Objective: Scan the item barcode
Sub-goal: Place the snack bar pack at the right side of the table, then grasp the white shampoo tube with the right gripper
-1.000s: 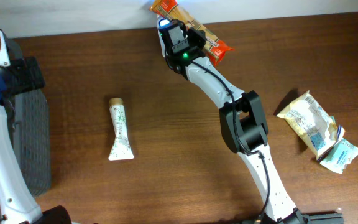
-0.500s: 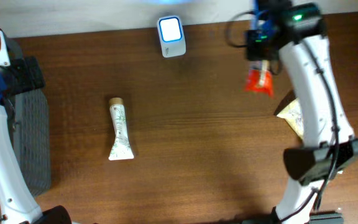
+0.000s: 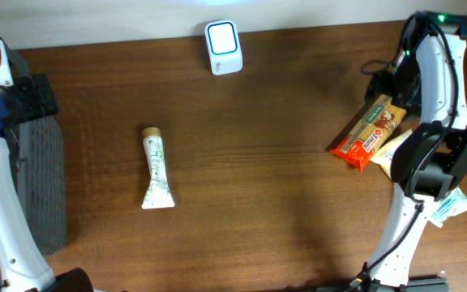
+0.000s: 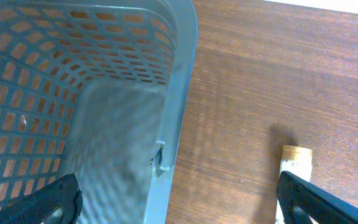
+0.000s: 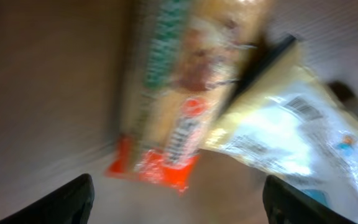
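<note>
Right pincer (image 5: pixel 178 203) stands open: its wrist view shows only the two dark fingertips, cut off at the bottom corners and wide apart, with nothing between them. That view is badly smeared. Below lies the pasta packet with its orange-red end, its print unreadable, and no barcode can be made out on it. Its upper right edge meets a pale packet (image 5: pixel 294 127), where a small barcode shows faintly.

From overhead, the pasta packet (image 3: pixel 369 132) lies slantwise on the table (image 3: pixel 258 203) at the right, well apart from the scanner (image 3: pixel 223 48) at the far edge. The right arm covers most of the pale packet (image 3: pixel 393 152) and part of a teal packet (image 3: pixel 451 204); the pincer itself is a dark shape behind the arm, hard to read there.

The left pincer (image 4: pixel 179 200) is also open, only its tips in frame, above the rim of the grey basket (image 4: pixel 173 124). A tube (image 4: pixel 296 158) is cut off at the lower edge.
</note>
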`<action>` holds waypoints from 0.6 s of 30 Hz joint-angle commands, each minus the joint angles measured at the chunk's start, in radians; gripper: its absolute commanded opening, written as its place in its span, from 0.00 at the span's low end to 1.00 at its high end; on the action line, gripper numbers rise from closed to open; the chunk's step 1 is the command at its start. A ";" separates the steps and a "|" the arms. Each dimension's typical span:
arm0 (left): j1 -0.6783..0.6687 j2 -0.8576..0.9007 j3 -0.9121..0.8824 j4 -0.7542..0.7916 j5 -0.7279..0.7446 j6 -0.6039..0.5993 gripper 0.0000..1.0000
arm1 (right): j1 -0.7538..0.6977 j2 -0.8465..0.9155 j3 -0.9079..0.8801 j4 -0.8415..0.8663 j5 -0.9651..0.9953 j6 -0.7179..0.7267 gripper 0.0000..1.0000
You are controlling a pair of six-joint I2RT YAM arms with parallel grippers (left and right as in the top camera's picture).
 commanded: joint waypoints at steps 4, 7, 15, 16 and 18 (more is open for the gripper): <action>0.002 -0.010 0.005 0.000 -0.004 0.013 0.99 | 0.399 -0.042 -0.021 0.170 -0.436 -0.187 0.89; 0.002 -0.010 0.005 0.000 -0.004 0.013 0.99 | 0.670 -0.042 -0.153 0.409 -0.434 -0.124 0.86; 0.002 -0.010 0.005 0.000 -0.004 0.013 0.99 | 1.086 0.047 -0.225 0.777 -0.093 0.069 0.70; 0.002 -0.010 0.005 0.000 -0.004 0.013 0.99 | 1.094 0.065 -0.225 0.778 -0.093 0.069 0.71; 0.002 -0.010 0.005 0.000 -0.004 0.013 0.99 | 1.106 0.104 -0.225 0.764 -0.093 0.076 0.71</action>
